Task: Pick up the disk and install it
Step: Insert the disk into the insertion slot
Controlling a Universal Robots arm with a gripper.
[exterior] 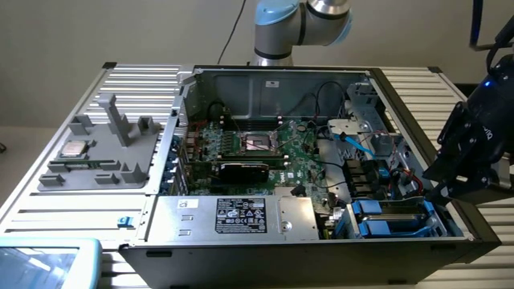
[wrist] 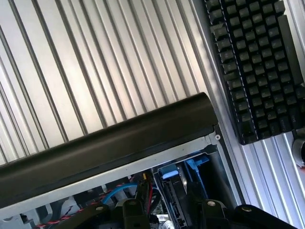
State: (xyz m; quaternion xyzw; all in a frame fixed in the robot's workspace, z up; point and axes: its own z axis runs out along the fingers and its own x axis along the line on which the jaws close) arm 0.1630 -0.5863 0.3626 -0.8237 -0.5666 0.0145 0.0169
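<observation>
The disk [wrist: 172, 191] shows end-on in the wrist view as a dark slab with bright blue rails, sitting in the drive bay just inside the computer case's black side rim [wrist: 119, 138]. My gripper [wrist: 171, 212] stands part open above the case's side rim, not shut on the disk. In the exterior view the dark gripper [exterior: 440, 191] hangs over the case's side rim at the exterior view's right, right above the drive bay [exterior: 393, 220] with its blue carriers.
The open case [exterior: 281, 150] lies on a ribbed aluminium table [exterior: 64, 211]. A silver box with a black label [exterior: 233, 217] fills its front. A grey fixture [exterior: 105, 156] holds a small square chip [exterior: 76, 149]. A black keyboard [wrist: 252, 67] lies beyond the rim.
</observation>
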